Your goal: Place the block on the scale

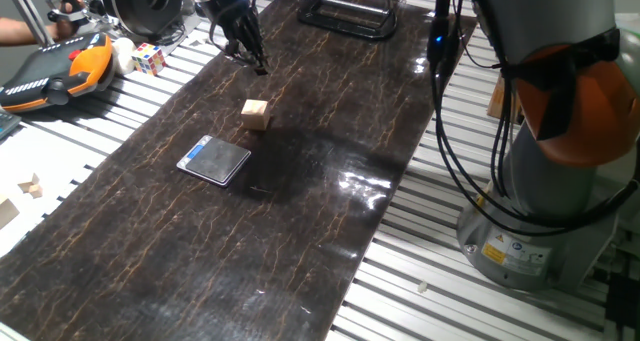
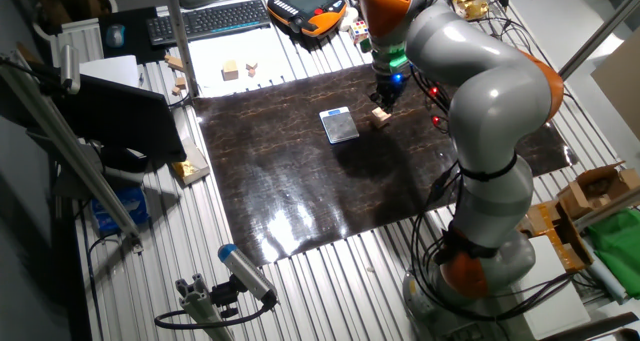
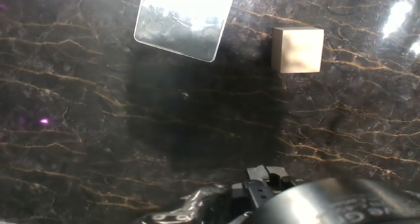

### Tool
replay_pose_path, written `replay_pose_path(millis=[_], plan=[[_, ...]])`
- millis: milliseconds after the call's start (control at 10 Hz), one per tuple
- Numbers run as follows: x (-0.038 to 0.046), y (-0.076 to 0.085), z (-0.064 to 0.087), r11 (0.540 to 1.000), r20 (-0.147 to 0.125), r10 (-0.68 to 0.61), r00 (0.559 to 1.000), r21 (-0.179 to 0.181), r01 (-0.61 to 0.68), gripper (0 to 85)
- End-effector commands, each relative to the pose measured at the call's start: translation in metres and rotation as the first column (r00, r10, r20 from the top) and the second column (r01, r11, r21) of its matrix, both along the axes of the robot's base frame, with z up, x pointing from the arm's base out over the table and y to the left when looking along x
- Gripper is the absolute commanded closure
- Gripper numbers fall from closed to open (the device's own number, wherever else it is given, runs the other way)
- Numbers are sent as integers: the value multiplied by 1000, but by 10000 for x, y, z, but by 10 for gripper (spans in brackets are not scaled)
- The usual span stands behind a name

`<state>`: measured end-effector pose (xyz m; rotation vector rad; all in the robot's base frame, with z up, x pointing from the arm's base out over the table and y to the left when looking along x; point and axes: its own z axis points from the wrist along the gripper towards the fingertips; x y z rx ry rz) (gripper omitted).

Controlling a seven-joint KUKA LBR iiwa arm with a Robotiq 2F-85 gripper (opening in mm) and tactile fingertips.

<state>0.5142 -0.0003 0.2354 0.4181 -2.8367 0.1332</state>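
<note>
The block (image 1: pixel 256 113) (image 2: pixel 380 116) (image 3: pixel 298 49), a small tan wooden cube, rests on the dark marbled mat. The scale (image 1: pixel 214 160) (image 2: pixel 339 125) (image 3: pixel 184 20), a thin square plate with a silver rim, lies flat about a block's width from it, with nothing on top. My gripper (image 1: pixel 255 61) (image 2: pixel 383 99) hangs above the mat just beyond the block, touching neither object and holding nothing. In the hand view only the gripper body shows at the bottom edge, so the fingertips are hidden. The gap between the fingers is not clear in any view.
An orange-black pendant (image 1: pixel 55 71) (image 2: pixel 310 6) and a multicoloured cube (image 1: pixel 148 57) lie beside the mat. Pale wood scraps (image 1: pixel 30 186) (image 2: pixel 232 71) sit on the slatted table. A black frame (image 1: pixel 345 16) stands at the mat's far end. The arm's base (image 1: pixel 540 181) is at the right.
</note>
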Motion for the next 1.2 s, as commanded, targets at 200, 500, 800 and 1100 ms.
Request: replay_pose_path(millis=[200, 500, 800, 1100], plan=[[10, -58, 23, 997, 86, -61, 994, 60, 56, 827], [10, -58, 24, 997, 83, -48, 995, 64, 43, 827], [11, -47, 23, 998, 79, -43, 996, 52, 39, 827], [11, -47, 23, 986, 111, -117, 987, 134, 102, 830]])
